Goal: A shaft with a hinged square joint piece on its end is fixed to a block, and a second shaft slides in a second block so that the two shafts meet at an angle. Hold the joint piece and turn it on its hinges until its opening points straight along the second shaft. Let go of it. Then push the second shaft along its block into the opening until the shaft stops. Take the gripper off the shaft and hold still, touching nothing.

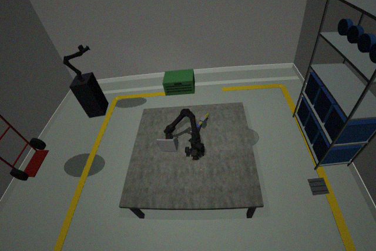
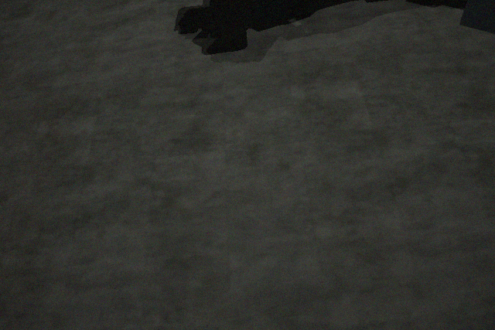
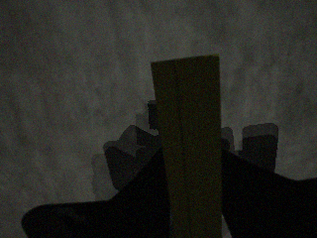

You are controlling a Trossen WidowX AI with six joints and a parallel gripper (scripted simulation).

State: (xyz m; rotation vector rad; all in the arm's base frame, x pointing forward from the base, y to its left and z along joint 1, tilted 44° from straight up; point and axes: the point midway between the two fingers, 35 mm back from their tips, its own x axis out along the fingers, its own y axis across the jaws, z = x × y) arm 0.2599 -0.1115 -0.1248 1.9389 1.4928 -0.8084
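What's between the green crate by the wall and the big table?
Between the green crate and the table lies just pale floor, as the top view shows.

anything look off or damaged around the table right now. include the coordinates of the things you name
Nothing looks spilled or broken. The black end effector (image 1: 195, 154) (image 3: 184, 150) grips a long yellow bar (image 3: 190, 124), and the grey table (image 1: 224, 181) stands upright; the exterior view is too dark to judge finer damage.

The table looks matt and mottled like rough stone; the crate looks like smooth plastic.
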